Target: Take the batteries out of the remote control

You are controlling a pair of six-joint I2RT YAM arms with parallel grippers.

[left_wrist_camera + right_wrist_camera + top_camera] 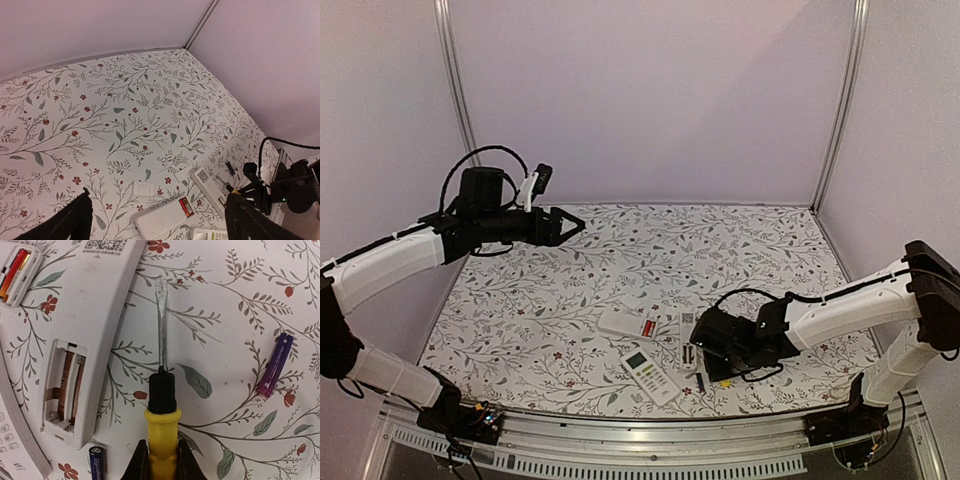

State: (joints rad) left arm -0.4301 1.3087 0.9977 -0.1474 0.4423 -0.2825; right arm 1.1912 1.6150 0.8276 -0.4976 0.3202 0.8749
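My right gripper point(161, 452) is shut on the yellow handle of a screwdriver point(161, 340), whose blade lies flat on the table. Left of the blade lies a white remote point(95, 305) with its battery bay point(65, 390) open and empty. A dark blue battery point(97, 462) lies by that remote's near end, and a purple one point(274, 365) lies to the right. A second remote point(160, 220) holds red and orange batteries point(186, 207) in its open bay. My left gripper point(570, 225) is open and empty, raised high at the back left.
A third remote point(650, 377) lies face up near the front edge. A loose white battery cover point(144, 189) lies on the floral tablecloth point(620, 260) behind the remotes. In the top view my right gripper point(718, 365) sits just right of the remotes.
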